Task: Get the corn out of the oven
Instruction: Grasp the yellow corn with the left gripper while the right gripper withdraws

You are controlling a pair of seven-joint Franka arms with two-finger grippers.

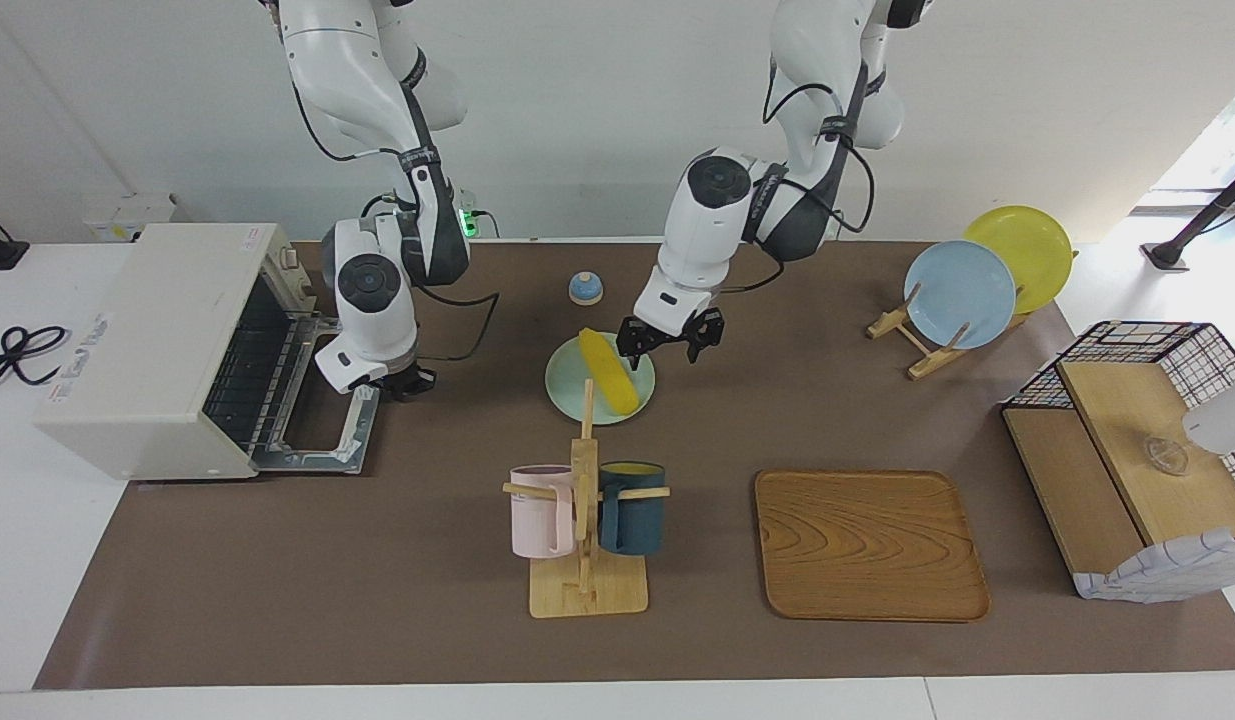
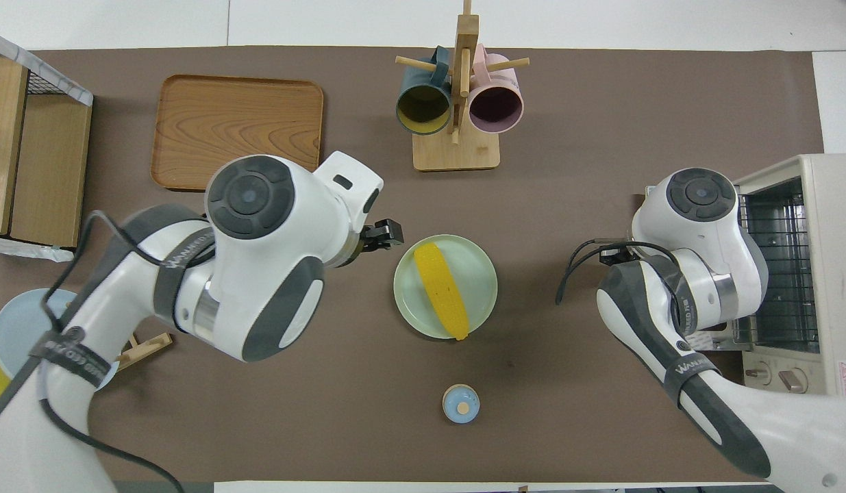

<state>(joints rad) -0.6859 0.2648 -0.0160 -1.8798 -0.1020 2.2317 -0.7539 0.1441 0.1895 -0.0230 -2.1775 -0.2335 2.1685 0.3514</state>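
Observation:
The yellow corn (image 1: 609,372) (image 2: 442,291) lies across a pale green plate (image 1: 567,388) (image 2: 479,272) in the middle of the table, outside the oven. The off-white oven (image 1: 147,340) (image 2: 830,260) stands at the right arm's end, its door (image 1: 322,425) dropped open and its wire rack bare. My left gripper (image 1: 669,342) (image 2: 385,235) hangs open over the plate's edge on the left arm's side, beside the corn and not touching it. My right gripper (image 1: 409,383) is shut and empty, low beside the open door; in the overhead view its own arm hides it.
A wooden mug rack (image 1: 585,560) with a pink and a dark blue mug stands farther from the robots than the plate. A wooden tray (image 1: 867,545) lies beside it. A small blue bell (image 1: 585,288), a plate rack (image 1: 962,295) and a basket shelf (image 1: 1137,460) also stand on the table.

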